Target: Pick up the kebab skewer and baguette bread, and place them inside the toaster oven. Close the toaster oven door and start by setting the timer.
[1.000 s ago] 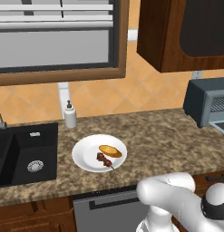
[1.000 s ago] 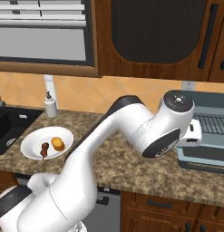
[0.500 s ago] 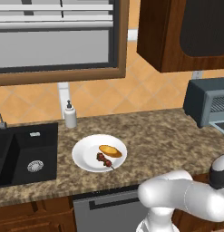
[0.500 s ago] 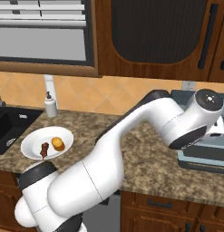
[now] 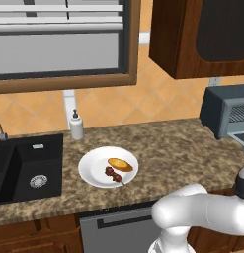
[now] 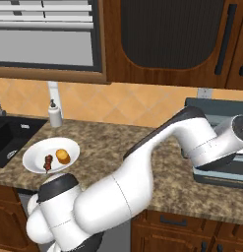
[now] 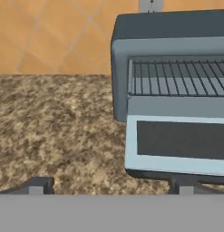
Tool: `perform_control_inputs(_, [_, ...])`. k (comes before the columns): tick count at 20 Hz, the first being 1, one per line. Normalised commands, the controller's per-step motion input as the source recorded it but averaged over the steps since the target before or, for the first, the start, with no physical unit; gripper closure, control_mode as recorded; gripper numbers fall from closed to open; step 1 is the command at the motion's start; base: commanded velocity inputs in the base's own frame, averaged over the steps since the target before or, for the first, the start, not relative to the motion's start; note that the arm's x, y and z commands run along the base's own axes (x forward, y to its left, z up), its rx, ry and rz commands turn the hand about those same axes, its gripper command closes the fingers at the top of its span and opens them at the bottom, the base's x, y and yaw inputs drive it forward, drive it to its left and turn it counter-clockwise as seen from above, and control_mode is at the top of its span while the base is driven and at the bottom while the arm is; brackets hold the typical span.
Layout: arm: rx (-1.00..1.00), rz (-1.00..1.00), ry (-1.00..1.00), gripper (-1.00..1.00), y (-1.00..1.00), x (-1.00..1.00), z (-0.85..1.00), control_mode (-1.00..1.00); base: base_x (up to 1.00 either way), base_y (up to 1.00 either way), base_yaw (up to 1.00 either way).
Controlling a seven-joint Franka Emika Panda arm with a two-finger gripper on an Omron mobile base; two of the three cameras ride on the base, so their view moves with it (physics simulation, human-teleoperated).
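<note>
Oven open, food untouched on the plate.

Left base view: kebab skewer [image 5: 113,174] and baguette bread [image 5: 120,164] lay centre, on the white plate [image 5: 91,170].
Right base view: toaster oven [image 6: 219,110] sat right.
Hand view: gripper [image 7: 111,186] fingers stood apart, empty; your hand could knock the lowered toaster oven door [image 7: 177,144].

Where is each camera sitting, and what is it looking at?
Left base view: behind the arm on its left, looking down over the counter at the white plate, sink and toaster oven; the white arm shows at lower right.
Right base view: behind on the right, same counter; the arm stretches from lower left toward the toaster oven.
Hand view: on the hand, facing the toaster oven door, which is folded down; two dark fingertips stand apart at the bottom.
Shared: both base views show the plate with the kebab skewer and baguette bread.
</note>
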Motion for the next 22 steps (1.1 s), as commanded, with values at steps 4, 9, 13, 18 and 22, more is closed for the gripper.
perform_control_inputs(4, [0.04, -0.01, -0.38, -1.00, 0.01, 0.20, -0.41, -1.00, 0.00, 0.00, 0.00])
perform_control_inputs(9, [0.01, 0.00, -0.13, -1.00, 0.07, 0.43, -0.05, -1.00, 0.00, 0.00, 0.00])
perform_control_inputs(13, [0.00, 0.00, 0.00, -1.00, 0.00, 0.52, -0.04, -1.00, 0.00, 0.00, 0.00])
perform_control_inputs(18, [0.00, 0.00, -0.01, -1.00, -0.14, 0.50, -0.24, -1.00, 0.00, 0.00, 0.00])
perform_control_inputs(22, [0.01, 0.00, -0.01, -1.00, -0.36, 0.28, -0.14, -1.00, 0.00, 0.00, 0.00])
